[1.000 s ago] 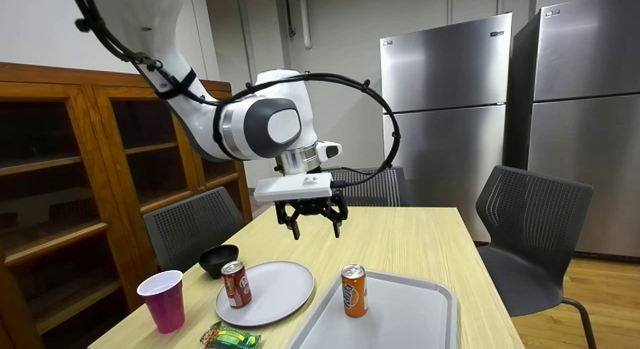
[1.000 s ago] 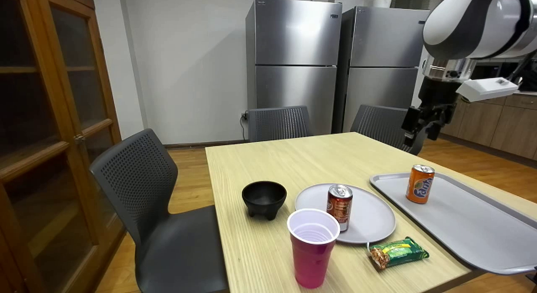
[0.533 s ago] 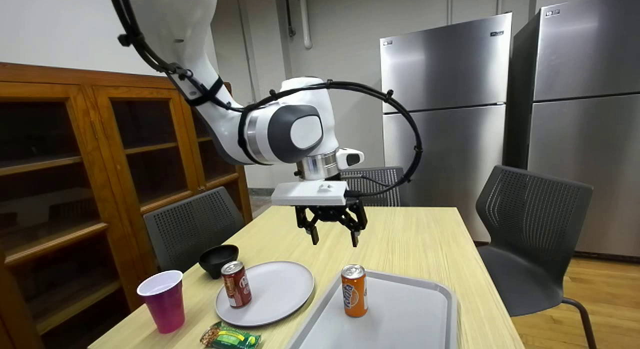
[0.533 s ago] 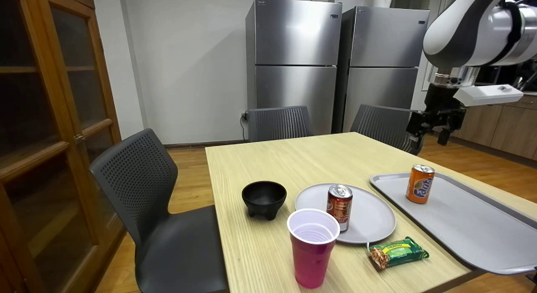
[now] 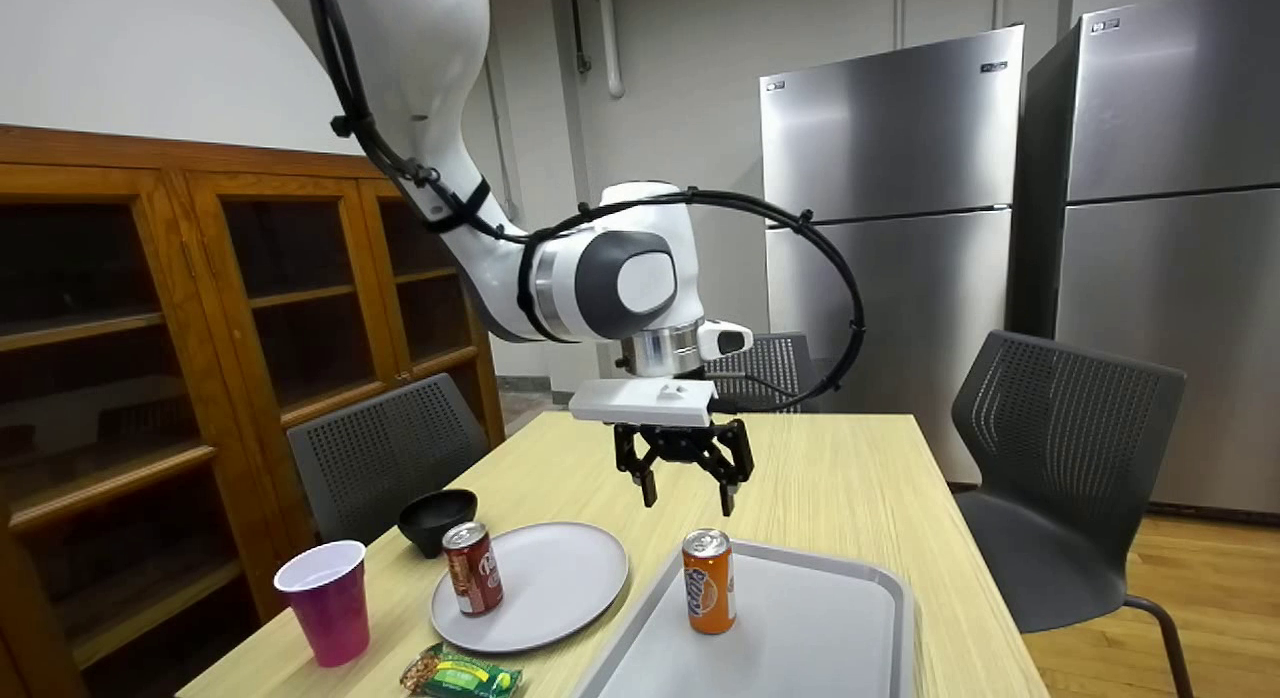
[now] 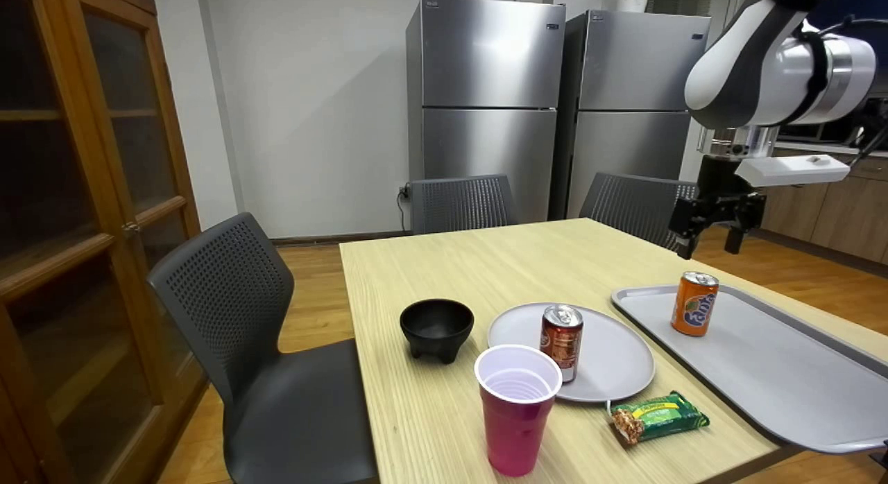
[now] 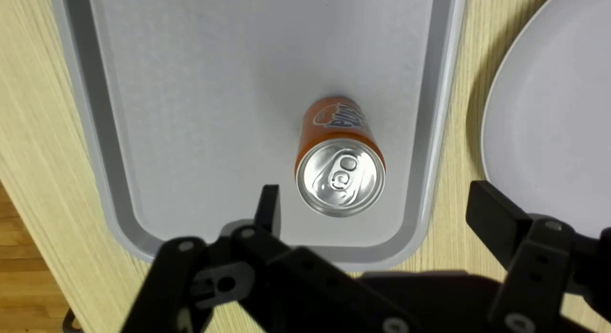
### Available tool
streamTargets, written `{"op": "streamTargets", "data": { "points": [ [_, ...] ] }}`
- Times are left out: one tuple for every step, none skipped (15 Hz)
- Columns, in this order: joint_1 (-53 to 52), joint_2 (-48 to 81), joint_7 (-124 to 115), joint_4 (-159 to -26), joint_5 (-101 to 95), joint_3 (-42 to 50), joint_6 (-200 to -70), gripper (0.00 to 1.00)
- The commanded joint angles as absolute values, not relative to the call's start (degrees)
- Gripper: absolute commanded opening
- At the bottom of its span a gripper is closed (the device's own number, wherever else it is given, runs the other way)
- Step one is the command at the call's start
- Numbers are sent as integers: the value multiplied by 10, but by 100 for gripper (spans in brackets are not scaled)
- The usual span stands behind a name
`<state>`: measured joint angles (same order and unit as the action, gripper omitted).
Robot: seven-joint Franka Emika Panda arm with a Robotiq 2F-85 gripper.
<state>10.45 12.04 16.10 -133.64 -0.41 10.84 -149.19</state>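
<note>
Orange cylindrical metal soda can [image 5: 709, 596]: we judge it smooth, slightly slippery, weighty and stiff if full, best taken mid-side. Left to right in an exterior view come the round grey plate [image 5: 560, 583], our black gripper [image 5: 688, 503], spread wide and empty, hanging above, then the can, upright on the rectangular grey tray [image 5: 810, 628].

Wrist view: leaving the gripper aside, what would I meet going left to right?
Wooden floor, grey tray's left rim, orange can, tray's right rim, pale plate.
</note>
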Motion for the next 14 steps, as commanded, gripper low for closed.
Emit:
{"op": "streamTargets", "data": {
  "points": [
    [114,126,158,-1330,-4,99,-1490,100],
    [114,132,158,-1326,1,97,-1490,100],
    [115,135,158,-1322,3,96,-1490,100],
    [115,137,158,-1321,3,95,-1490,100],
    [115,137,158,-1320,3,95,-1490,100],
    [115,137,158,-1319,3,95,-1490,100],
    [115,137,158,-1319,3,95,-1490,100],
    [115,137,158,-1319,3,95,-1490,100],
    [115,137,158,-1319,3,95,-1490,100],
    [115,137,158,-1319,3,95,-1490,100],
    [115,137,158,-1319,3,95,-1489,100],
    [115,137,158,-1319,3,95,-1489,100],
    [115,147,153,-1312,2,97,-1491,100],
    [116,157,149,-1309,1,99,-1513,100]
  ]
}}
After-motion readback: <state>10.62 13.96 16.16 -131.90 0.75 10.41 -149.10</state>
